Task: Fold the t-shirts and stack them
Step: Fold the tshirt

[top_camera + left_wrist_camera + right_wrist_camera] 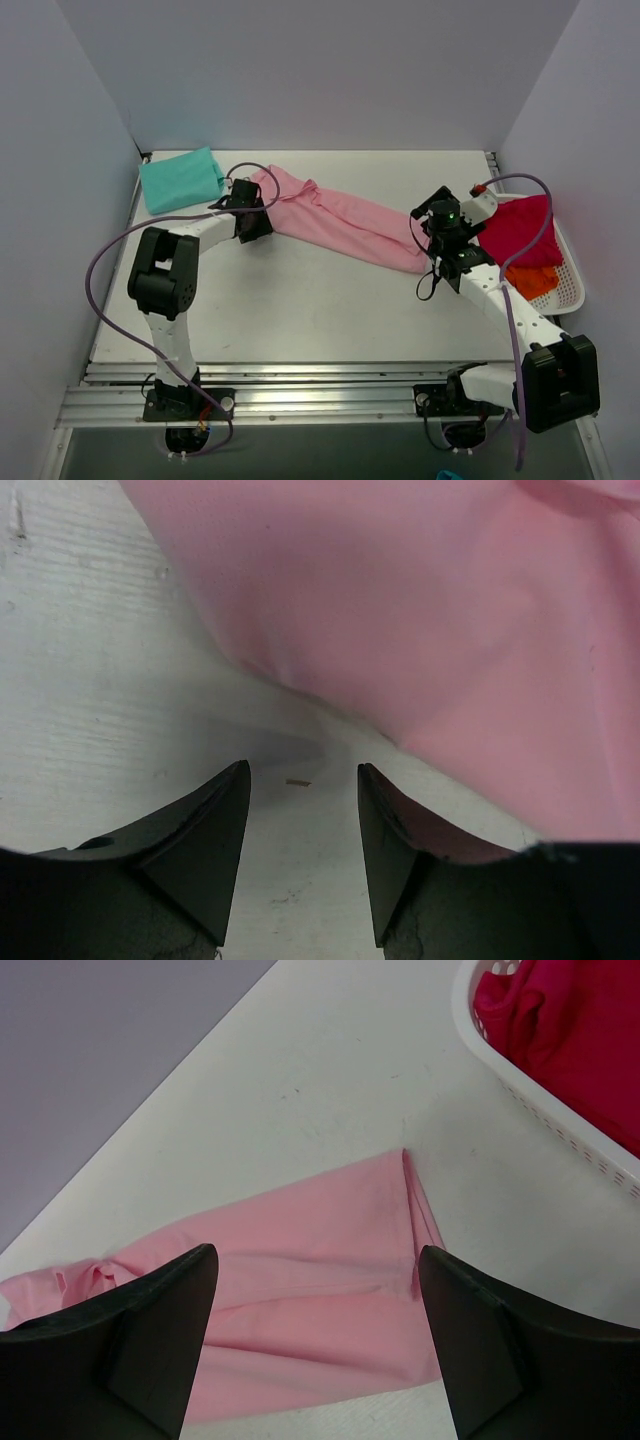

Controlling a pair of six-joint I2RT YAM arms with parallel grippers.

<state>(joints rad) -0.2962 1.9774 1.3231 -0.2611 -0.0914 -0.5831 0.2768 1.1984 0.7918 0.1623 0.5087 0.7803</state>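
Left gripper (303,770): fingers apart and holding nothing. We see bare table between the tips, with the pink cloth's edge just past them. It sits at the shirt's far-left end.
Right gripper (315,1250): released, jaws spread wide, holding nothing. It is over the shirt's right end, which shows between the fingers. We cannot tell whether the tips touch the cloth.
Pink t-shirt (340,225): unfolded, drawn out into a long, wrinkled band. It runs diagonally across the table from far left to the right, between the two grippers. The far-left end is bunched and the right end lies flatter.
Teal t-shirt (180,180): folded into a compact block at the table's far-left corner, just beside the pink shirt's end and the left gripper.
Crimson t-shirt (520,232): heaped in the basket, lying inside its rim.
Orange t-shirt (530,280): in the same basket, partly under the crimson one.
Basket (572,285): white mesh, at the table's right edge, near the right gripper.
Table (300,310): white, lightly scuffed, with one small speck between the left fingertips.
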